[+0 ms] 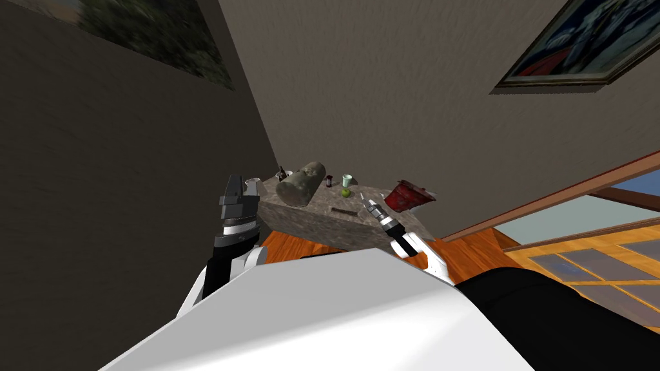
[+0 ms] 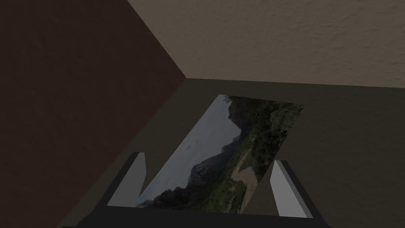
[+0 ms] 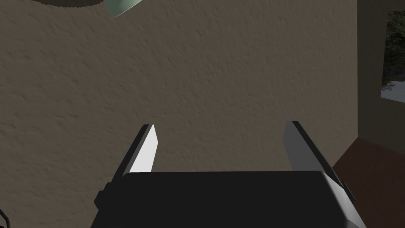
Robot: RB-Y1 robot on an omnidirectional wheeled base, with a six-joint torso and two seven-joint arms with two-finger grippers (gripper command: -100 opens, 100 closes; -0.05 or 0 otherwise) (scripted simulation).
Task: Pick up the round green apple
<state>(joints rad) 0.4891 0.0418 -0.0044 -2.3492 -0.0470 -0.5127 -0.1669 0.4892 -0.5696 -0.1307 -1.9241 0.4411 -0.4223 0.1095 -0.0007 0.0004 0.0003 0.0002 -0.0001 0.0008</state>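
The right claw [image 3: 221, 126] held its two pale fingers [image 3: 145, 152] spread wide apart, pointing at a rough grey-brown wall [image 3: 221, 67]. Past the fingertips showed the curved edge of a pale green thing [image 3: 123, 7], too cropped to name. A picture [image 3: 393, 55] hung on the adjoining wall.

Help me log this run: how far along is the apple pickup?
Done: nothing grasped; the green apple sits on the table beside a pale cup. In hand: the right gripper, open, hangs over the near edge, short of it. Remaining: reach, close, lift. The left gripper is raised, open.
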